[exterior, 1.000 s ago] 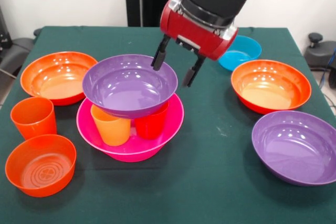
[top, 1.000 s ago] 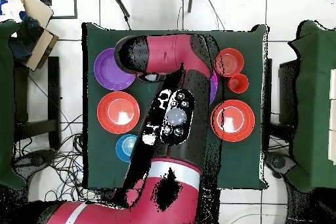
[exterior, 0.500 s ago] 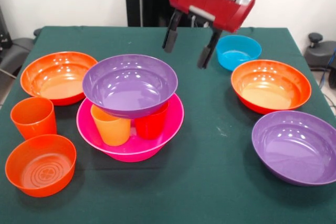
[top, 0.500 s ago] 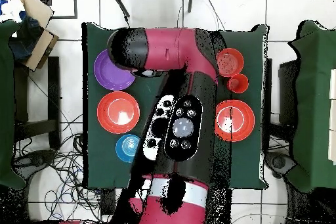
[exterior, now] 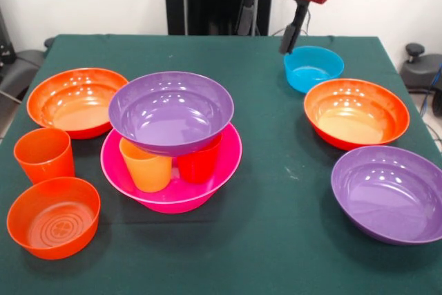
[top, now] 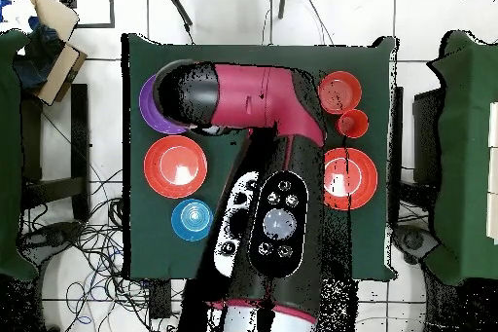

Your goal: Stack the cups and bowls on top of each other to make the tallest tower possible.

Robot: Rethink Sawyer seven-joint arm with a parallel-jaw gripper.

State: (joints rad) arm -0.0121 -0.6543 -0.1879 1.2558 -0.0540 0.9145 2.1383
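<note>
With a purple bowl (exterior: 170,110) seated on the cups in the tower (exterior: 171,144), the gripper (exterior: 269,18) hangs empty above the open table — jaws apart — the blue bowl probably the next pick.

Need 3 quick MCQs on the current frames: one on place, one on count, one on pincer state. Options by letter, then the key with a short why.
1. Where does the upper purple bowl rest?
A. On the two cups inside the pink bowl
B. Flat on the table
C. Inside the blue bowl

2. How many orange bowls lie outside the pile?
A. One
B. Three
C. Five

3. What state is the pincer in?
A. Shut on a cup
B. Open and empty, above the table
C. Shut on the blue bowl

Key:
1 A: its underside sits on the light orange cup and the red cup.
2 B: two wide ones and one small.
3 B: the fingers stand apart with nothing between them, above the open table.
</note>
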